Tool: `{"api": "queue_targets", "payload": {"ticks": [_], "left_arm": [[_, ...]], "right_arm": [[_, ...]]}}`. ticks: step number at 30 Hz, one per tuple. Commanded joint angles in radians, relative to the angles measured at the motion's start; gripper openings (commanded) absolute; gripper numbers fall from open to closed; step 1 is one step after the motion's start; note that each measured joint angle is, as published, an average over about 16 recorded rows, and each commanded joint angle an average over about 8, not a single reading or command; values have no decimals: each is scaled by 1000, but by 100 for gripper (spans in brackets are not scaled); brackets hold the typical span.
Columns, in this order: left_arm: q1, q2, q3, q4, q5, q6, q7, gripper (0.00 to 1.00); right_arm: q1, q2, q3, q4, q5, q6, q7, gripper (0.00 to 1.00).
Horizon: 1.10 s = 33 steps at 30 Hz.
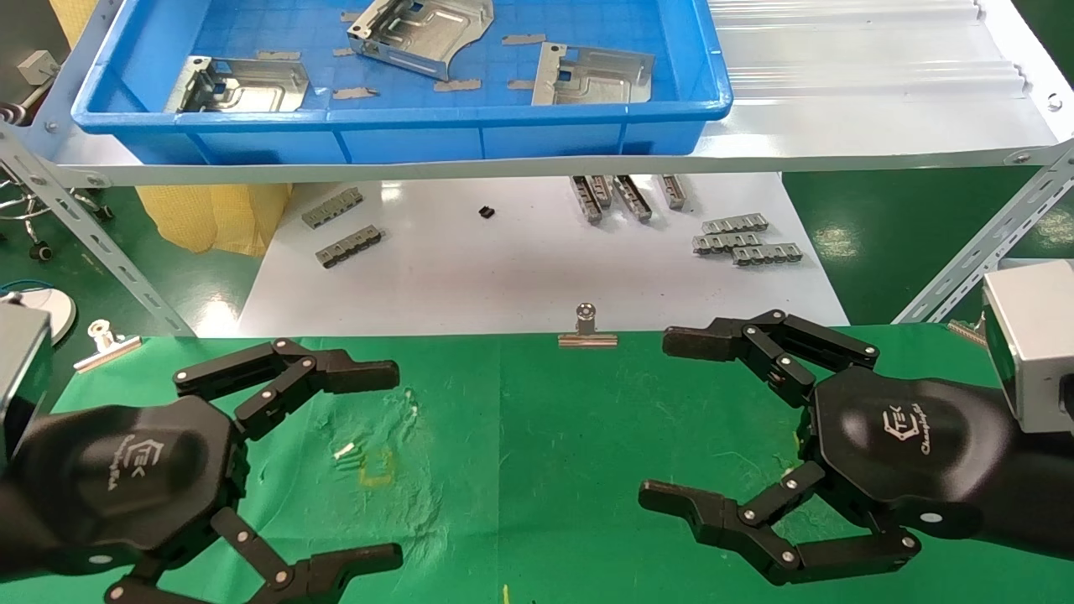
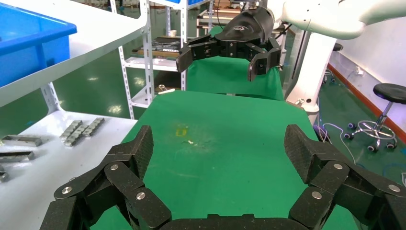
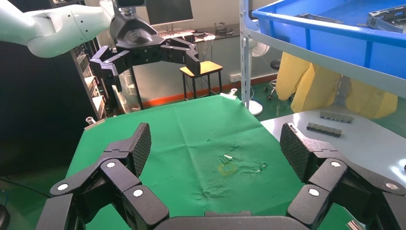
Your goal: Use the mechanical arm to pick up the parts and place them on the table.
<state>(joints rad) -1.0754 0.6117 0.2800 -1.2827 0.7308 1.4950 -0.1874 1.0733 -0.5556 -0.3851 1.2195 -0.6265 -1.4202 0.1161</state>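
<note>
Both pincers are hovering spread wide over the table (image 1: 537, 436), holding nothing: the left gripper (image 1: 390, 466) at the near left, the right gripper (image 1: 663, 419) at the near right, fingertips facing each other across the green cloth. Only the head view is showing all the parts: three plates are lying in the blue tray (image 1: 403, 117) on the far raised shelf, one part (image 1: 239, 84) at the tray's left, a second part (image 1: 419, 33) toward its far middle, a third part (image 1: 591, 77) at its right. That view is also showing grey comb strips (image 1: 747, 239) on the white board (image 1: 520, 268) beneath the shelf and a binder clip (image 1: 586, 330) sitting on the cloth's far edge.

The left wrist view is looking between its own fingers (image 2: 139, 148) across the cloth to the other gripper hanging open in the distance, with the faded yellow mark (image 2: 182, 131) between them. The right wrist view is giving the reverse look, and is catching the tray's blue wall (image 3: 330, 33) overhead.
</note>
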Motion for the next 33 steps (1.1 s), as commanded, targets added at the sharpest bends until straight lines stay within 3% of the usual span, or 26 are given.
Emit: {"api": "queue_targets", "payload": {"ticks": [1,24,32,33], "left_arm": [[0,0,0,0,0,0,0,100],[0,0,0,0,0,0,0,100],[0,0,0,0,0,0,0,100],[0,0,0,0,0,0,0,100]], "right_arm": [[0,0,0,0,0,0,0,100],[0,0,0,0,0,0,0,100],[0,0,0,0,0,0,0,0],[0,0,0,0,0,0,0,0]]}}
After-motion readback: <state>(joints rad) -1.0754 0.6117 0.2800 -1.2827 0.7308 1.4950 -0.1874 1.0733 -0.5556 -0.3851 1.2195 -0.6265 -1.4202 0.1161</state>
